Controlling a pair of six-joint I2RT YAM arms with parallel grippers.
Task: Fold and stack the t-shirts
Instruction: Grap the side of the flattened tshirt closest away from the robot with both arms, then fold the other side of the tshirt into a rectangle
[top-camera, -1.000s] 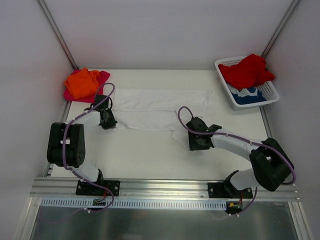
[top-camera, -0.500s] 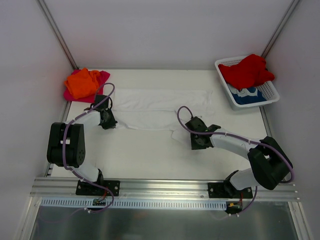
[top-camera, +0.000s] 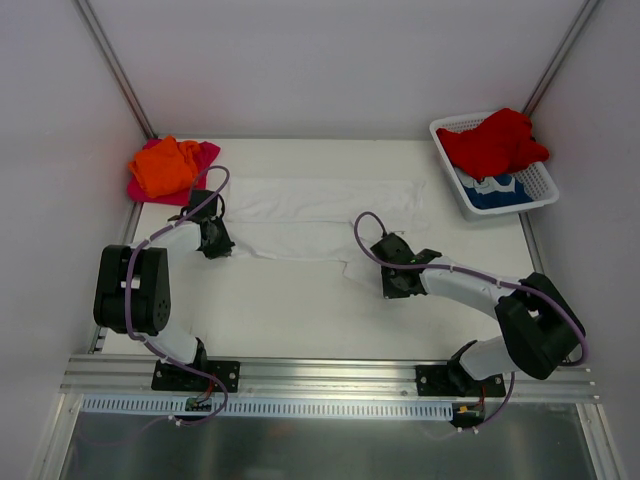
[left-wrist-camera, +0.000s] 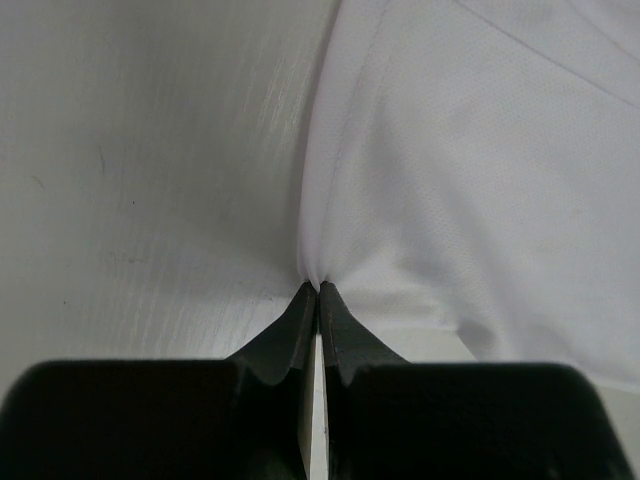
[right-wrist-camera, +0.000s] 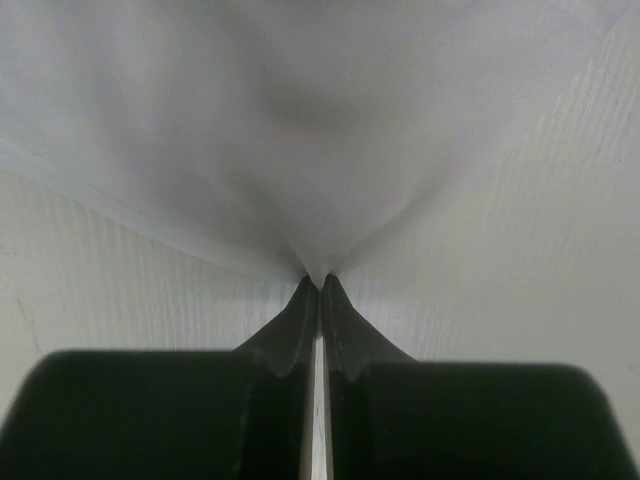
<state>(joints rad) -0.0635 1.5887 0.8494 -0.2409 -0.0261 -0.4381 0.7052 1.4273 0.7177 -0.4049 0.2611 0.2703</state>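
**Two-point pinch on the white t-shirt (top-camera: 320, 205), spread flat on the table (top-camera: 290, 310).**

- **Left gripper (left-wrist-camera: 319, 290):** the fingers are pressed together on a small tuck of the shirt's edge. The cloth rises to a peak at the tips and fans out ahead and to the right of them. Bare table lies to their left.
- **Right gripper (right-wrist-camera: 318, 282):** the fingers are likewise closed on a tuck of the hem. The cloth spreads ahead of the tips, and the table shows just beside them on either side.
- **Handling:** the fabric looks thin, light and limp. It puckers at each pinch, so it will likely drape and sag between the two grips rather than hold any shape. Each bite is small and could slip free under a sharp pull. The edge or a corner appears to be the best place to hold, with one grip on each side and both raised evenly.
- **Other shirts:** an orange t-shirt (top-camera: 165, 165) on a pink one (top-camera: 207, 153) lies beyond the left fingers. A red t-shirt (top-camera: 495, 140) and a blue-and-white one (top-camera: 495, 190) sit in the basket (top-camera: 540, 185), well apart from the right fingers.
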